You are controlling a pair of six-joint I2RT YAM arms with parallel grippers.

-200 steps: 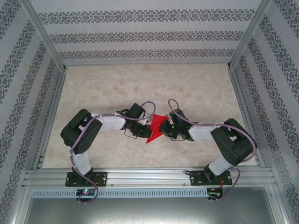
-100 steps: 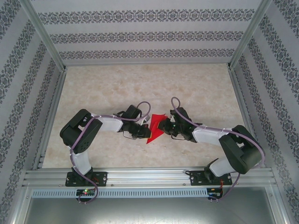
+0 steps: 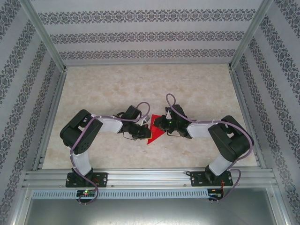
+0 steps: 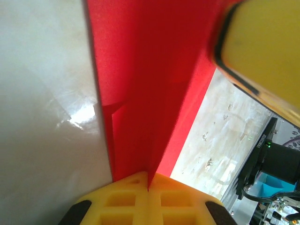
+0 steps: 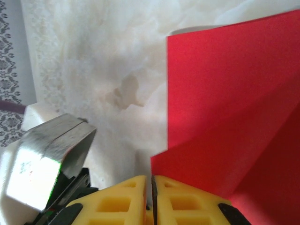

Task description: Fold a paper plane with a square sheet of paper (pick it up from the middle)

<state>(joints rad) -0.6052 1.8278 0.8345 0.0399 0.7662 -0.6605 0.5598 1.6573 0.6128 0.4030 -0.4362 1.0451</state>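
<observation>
From above, my two arms bend in toward each other over the middle of the pale marbled surface [image 3: 140, 84], and the red paper [image 3: 153, 133] sits between them as a small pointed shape, its tip aimed toward my bases. My left gripper [image 3: 143, 131] meets its left side and my right gripper [image 3: 157, 123] meets its upper end, but at that height I cannot see how either gripper's jaws stand. The left wrist camera settles it for that side: my left gripper [image 4: 148, 183] has its yellow fingers [image 4: 123, 199] pressed tight together with the paper [image 4: 140, 89] pinched in the seam. The sheet rises from there in folded layers with a crease running up its middle, and a yellow finger [image 4: 262, 42] of the other gripper overlaps its far edge. The right wrist camera shows what neither other view does. My right gripper [image 5: 153, 185] is open by a narrow gap, and the paper [image 5: 225, 103] lies beyond its right finger, so it is not pinched there. A straight edge of the sheet stands up over the surface [image 5: 93, 61], and a shiny metal block [image 5: 47, 157] sits just to the left.
</observation>
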